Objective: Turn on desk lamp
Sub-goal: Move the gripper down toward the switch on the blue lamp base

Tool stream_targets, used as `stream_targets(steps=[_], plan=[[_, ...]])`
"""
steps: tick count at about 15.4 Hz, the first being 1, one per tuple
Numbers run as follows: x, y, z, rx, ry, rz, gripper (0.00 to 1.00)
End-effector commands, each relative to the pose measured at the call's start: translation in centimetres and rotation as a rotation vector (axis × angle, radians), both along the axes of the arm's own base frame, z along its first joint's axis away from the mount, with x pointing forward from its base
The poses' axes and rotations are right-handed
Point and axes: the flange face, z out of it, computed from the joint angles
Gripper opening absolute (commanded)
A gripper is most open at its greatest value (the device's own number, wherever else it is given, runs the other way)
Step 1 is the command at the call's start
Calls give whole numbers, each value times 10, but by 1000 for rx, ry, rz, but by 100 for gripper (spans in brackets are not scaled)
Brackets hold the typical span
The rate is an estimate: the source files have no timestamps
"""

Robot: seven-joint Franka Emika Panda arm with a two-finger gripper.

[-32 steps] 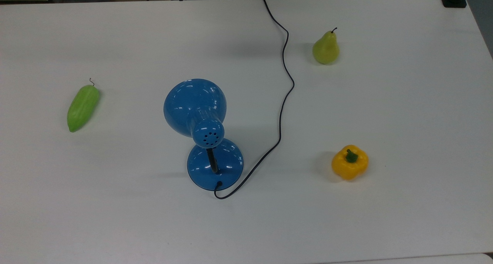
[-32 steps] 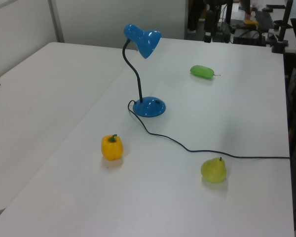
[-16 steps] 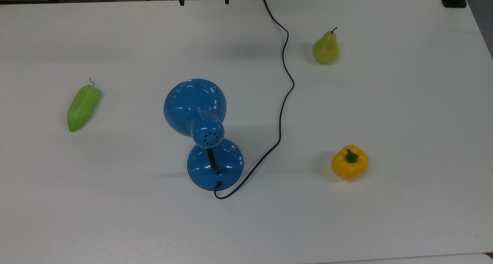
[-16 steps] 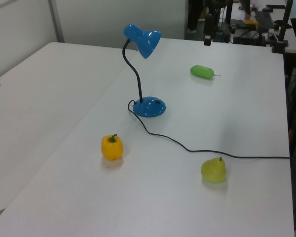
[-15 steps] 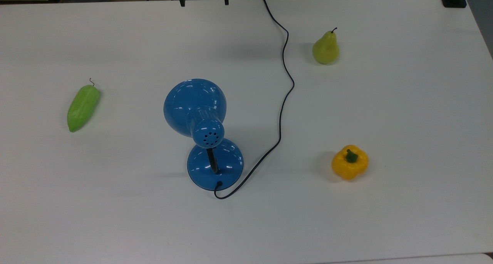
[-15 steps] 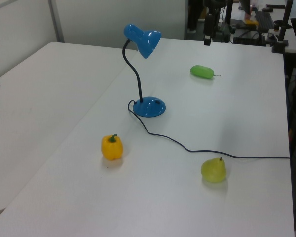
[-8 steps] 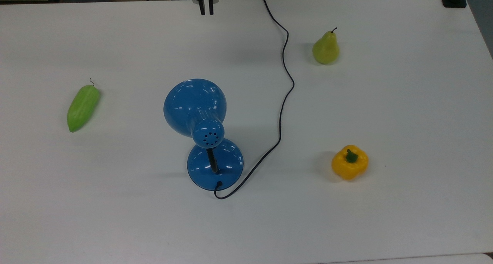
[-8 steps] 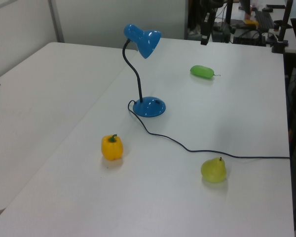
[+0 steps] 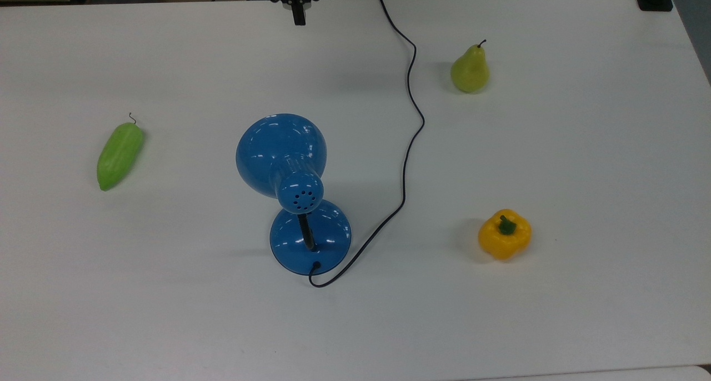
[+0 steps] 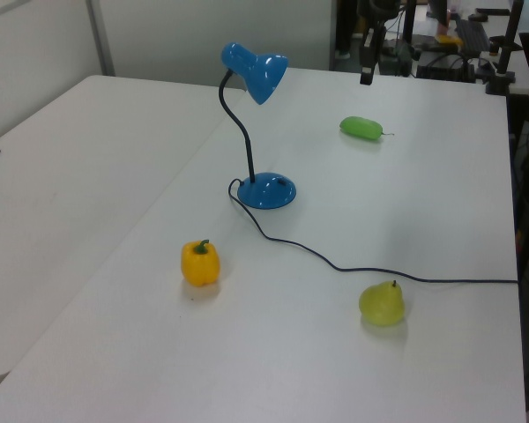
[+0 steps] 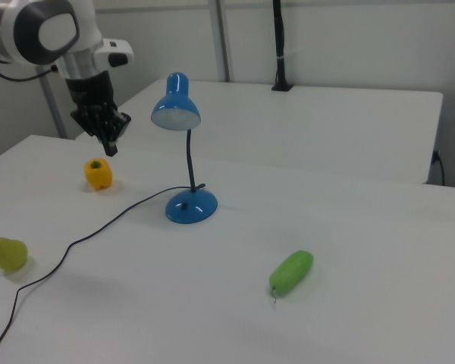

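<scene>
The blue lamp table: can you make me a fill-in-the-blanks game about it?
1. The desk lamp is colored ____.
2. In the top view, the fruit nearest the far edge of the table is the ____.
3. The pepper is colored ____.
4. The gripper has its fingers ____.

Missing words: blue; pear; yellow; shut

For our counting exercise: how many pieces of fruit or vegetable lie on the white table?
3. A pear at the top view's upper right, a yellow bell pepper at its lower right, and a green cucumber-like vegetable at its left.
</scene>
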Motion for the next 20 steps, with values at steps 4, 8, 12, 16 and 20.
stream_targets(steps=[4,8,12,16,20], plan=[[21,5,-71,-2,-59,-2,0],[37,16,-121,-63,-81,34,0],[58,19,-163,-61,-119,27,0],[77,23,-193,-56,-205,31,0],[91,25,-218,-53,-284,38,0]])
